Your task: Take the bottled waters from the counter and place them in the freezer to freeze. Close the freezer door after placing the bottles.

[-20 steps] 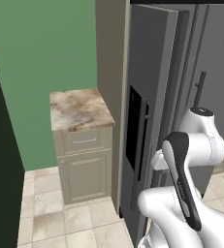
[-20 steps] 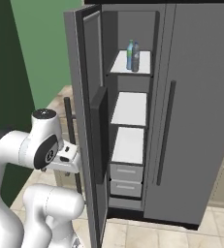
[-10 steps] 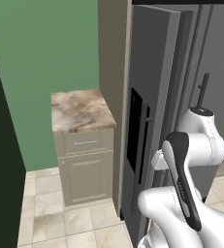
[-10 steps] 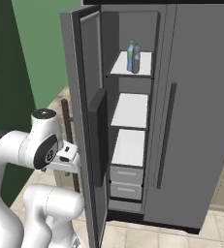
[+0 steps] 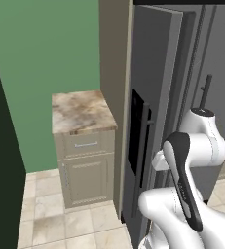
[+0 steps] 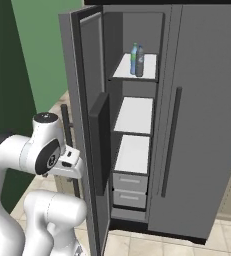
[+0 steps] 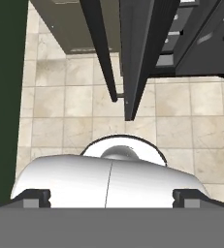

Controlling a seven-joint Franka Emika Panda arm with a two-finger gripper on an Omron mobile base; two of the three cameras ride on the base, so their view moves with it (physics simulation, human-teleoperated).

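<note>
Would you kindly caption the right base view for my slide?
Both bottled waters stand on the freezer's top shelf; the freezer door is open.

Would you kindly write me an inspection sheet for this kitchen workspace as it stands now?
Surface: the counter, a marbled stone top, carries no bottles.
Job's things: the two bottled waters stand side by side on the top shelf of the freezer; the freezer door stands wide open.
Clutter: nothing seen.
Grippers: the gripper points down at the tiled floor beside the door's edge, fingertips far apart, holding nothing.
Cables: nothing seen.
Surroundings: green wall, the fridge's closed right door, beige cabinet under the counter.
</note>
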